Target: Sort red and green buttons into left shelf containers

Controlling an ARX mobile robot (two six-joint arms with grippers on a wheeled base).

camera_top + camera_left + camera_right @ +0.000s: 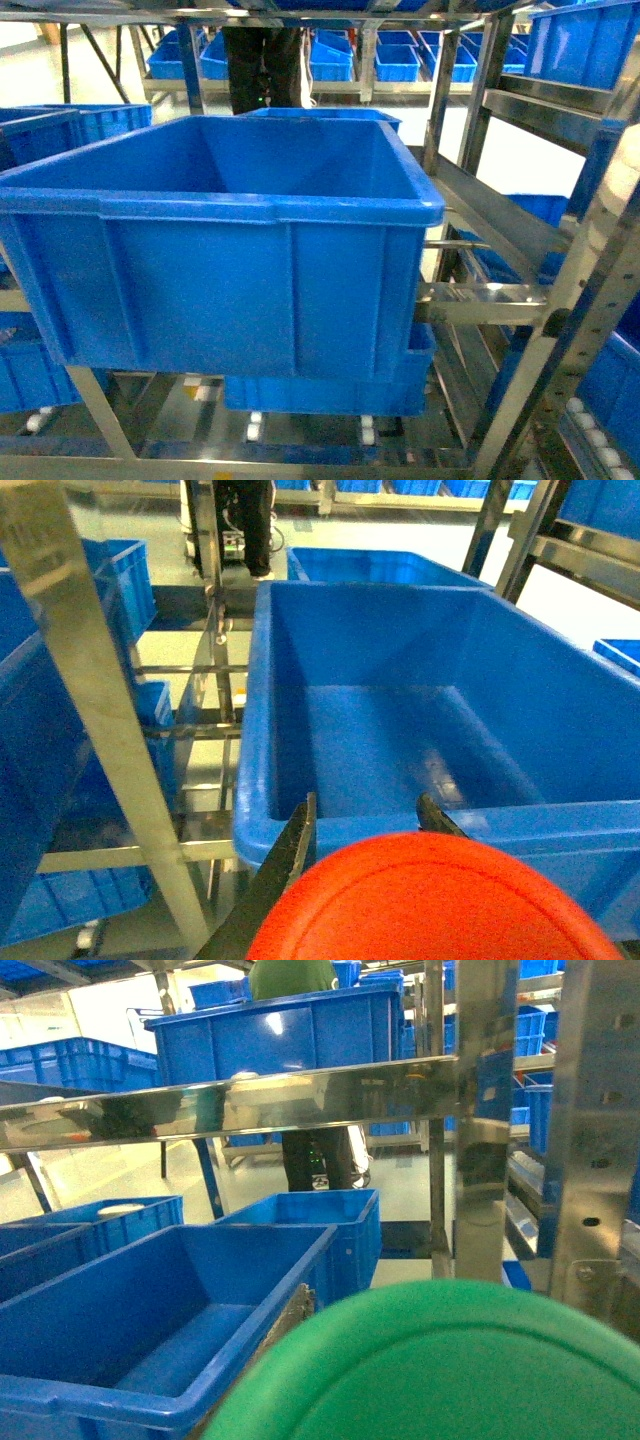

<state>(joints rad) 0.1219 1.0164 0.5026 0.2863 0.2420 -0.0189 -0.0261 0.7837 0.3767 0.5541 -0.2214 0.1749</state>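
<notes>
Buttons do not show in my head view: a large blue container (pixel 225 240) fills the middle of the frame, its rolled rim running from left to centre right, with the steel shelf (pixel 490 300) crossbars and uprights to its right and small blue bins (pixel 398 60) in rows along the top. Neither of my grippers shows here.

In my left wrist view, the red button (pixel 435 905) fills the bottom centre, its round cap very close to the camera. My left gripper (pixel 365 825) has two dark fingers rising behind the cap's upper edge, set narrowly and closed on the button's body, just before the near rim of the container (pixel 400 710).

In my right wrist view, the green button (pixel 445 1370) covers the lower right. My right gripper's jaws are hidden behind the cap, so I cannot tell their opening. Another container (pixel 150 1330) lies at lower left, under a shiny crossbar (pixel 250 1105).
</notes>
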